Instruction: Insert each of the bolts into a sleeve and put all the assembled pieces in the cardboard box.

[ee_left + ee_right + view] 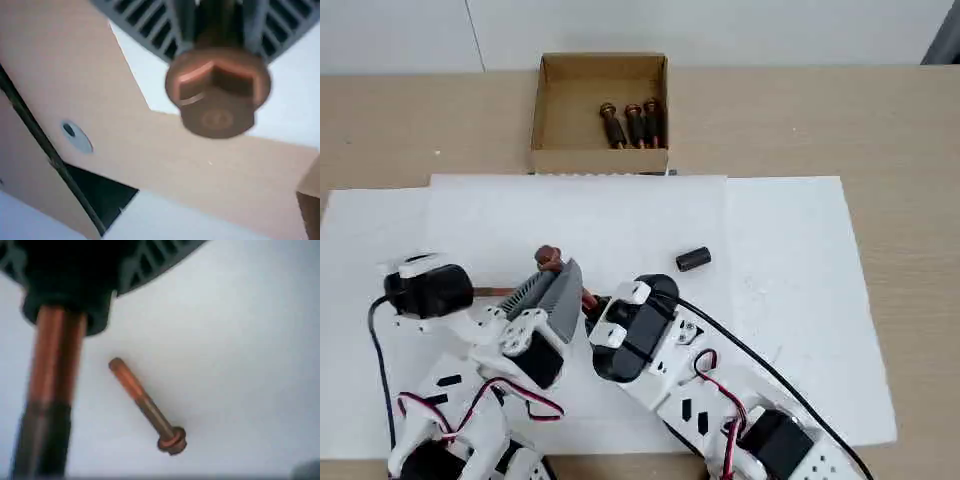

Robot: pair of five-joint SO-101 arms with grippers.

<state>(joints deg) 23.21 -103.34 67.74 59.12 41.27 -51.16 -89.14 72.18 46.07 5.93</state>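
My left gripper (215, 30) is clamped on the shank of a bolt (217, 95) above the near half of the white sheet (790, 300). Its shank runs into a black sleeve (65, 305) that my right gripper (70, 275) looks to have closed on. I see a second bolt (145, 405) lying flat on the sheet and a spare sleeve (693, 259) near its middle, while three assembled pieces (633, 124) sit in the cardboard box (600, 160) at the worktop's far edge.
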